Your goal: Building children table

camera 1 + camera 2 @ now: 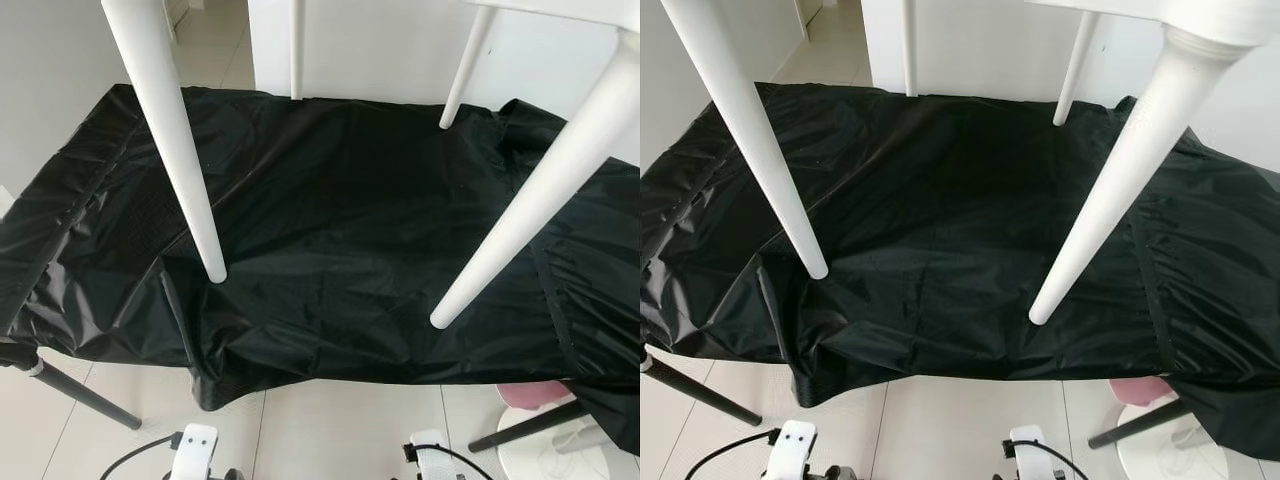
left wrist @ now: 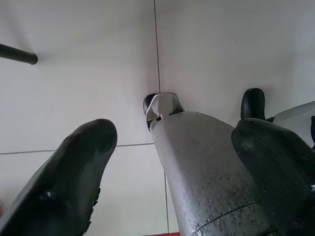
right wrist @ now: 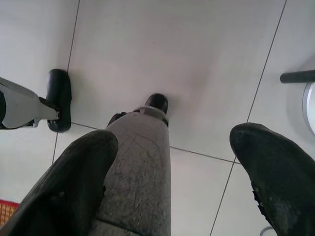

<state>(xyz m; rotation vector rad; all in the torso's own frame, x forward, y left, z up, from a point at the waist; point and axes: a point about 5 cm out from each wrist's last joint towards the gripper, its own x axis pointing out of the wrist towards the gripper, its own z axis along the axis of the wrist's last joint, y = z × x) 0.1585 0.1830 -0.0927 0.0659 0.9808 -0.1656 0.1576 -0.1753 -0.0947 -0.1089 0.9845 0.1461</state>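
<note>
Four white legs of the small table stand on a black sheet (image 1: pixel 340 200): the near left leg (image 1: pixel 170 130), the near right leg (image 1: pixel 530 200), and two far legs (image 1: pixel 296 50) (image 1: pixel 462 70) close to a white wall (image 1: pixel 380 50). The tabletop (image 1: pixel 1180 15) shows as a white edge at the upper right, so the table stands upright over the sheet with all its legs on. The building seems nearly finished or done; whether each leg is tight I cannot tell. The sheet covers a low stand with dark metal legs (image 1: pixel 80 392) on a pale tiled floor (image 1: pixel 330 430). A pink thing (image 1: pixel 530 392) shows at the sheet's right edge. Both arms hang down beside the robot's own legs: the left gripper (image 2: pixel 172 162) has its fingers spread and holds nothing, and the right gripper (image 3: pixel 172 172) likewise is spread and empty, pointing at the floor.
</note>
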